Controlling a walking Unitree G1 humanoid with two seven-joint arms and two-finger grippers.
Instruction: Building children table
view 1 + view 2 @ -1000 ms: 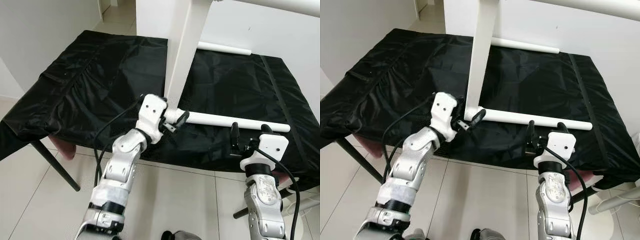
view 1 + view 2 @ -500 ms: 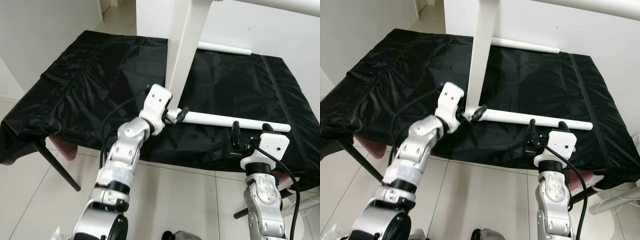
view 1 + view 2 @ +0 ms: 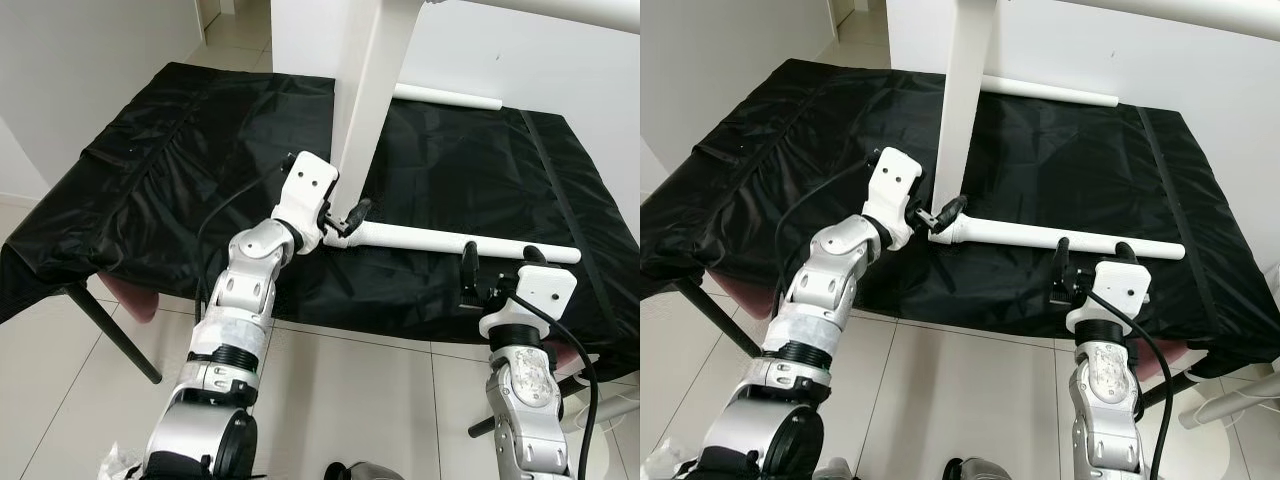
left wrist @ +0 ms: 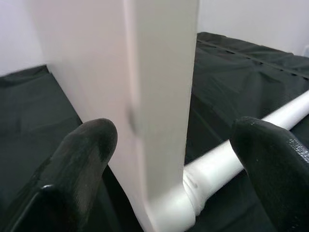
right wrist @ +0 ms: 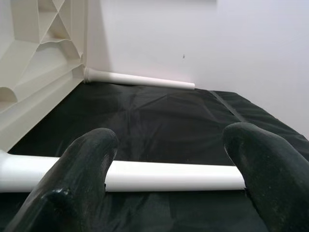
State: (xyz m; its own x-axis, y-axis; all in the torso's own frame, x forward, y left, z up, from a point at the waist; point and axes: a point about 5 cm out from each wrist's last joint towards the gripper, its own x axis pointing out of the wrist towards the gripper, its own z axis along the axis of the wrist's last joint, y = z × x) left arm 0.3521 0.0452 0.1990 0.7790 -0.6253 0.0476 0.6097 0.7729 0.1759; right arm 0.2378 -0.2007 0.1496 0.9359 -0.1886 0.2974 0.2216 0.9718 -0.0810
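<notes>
My left hand (image 3: pixel 343 222) is up on the table (image 3: pixel 180 170), which has a black cloth over it. Fingers are spread wide, w/ the white upright panel (image 3: pixel 368 90) and the near end of the white leg tube (image 3: pixel 450 240) sitting in the gap between them. In the left wrist view one black finger (image 4: pixel 82 159) is on each side of the panel's edge; can't tell if either pad is actually touching, nothing looks pinched. The leg tube lies flat on the cloth, running from the base of the panel out toward my right side, its collared end right at the panel's bottom corner.

Right hand (image 3: pixel 495 272) sits at the near table edge, just beside the far end of that tube, fingers pointing forward and also spread, holding nothing. Through the right wrist cam the tube crosses between its fingertips (image 5: pixel 91 154) but further back, apart from them.

A 2nd white tube (image 3: pixel 447 97) lies at the back of the table against the white wall.
</notes>
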